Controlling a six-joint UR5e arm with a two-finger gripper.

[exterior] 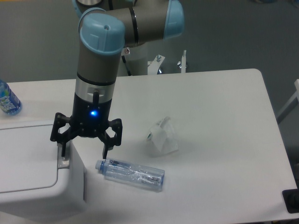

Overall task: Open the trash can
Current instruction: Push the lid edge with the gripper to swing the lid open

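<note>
- Hanging over the right edge of the bin (28,158), the gripper (84,149) points straight down with its 2 fingers spread apart, nothing between them.
- Its left finger (62,150) sits on or just above the grey button strip (63,161) — contact cannot be judged; the right finger (106,150) hangs past the bin's side, over the table (219,107).
- The bin fills the lower-left corner, its flat white lid down.
- An empty clear bottle (131,173) lies on its side just right of the bin, cap toward the gripper.
- A crumpled white wrapper (162,137) rests nearby, beyond the bottle.
- Another bottle (7,99) with a blue label shows at the left edge — behind the bin.
</note>
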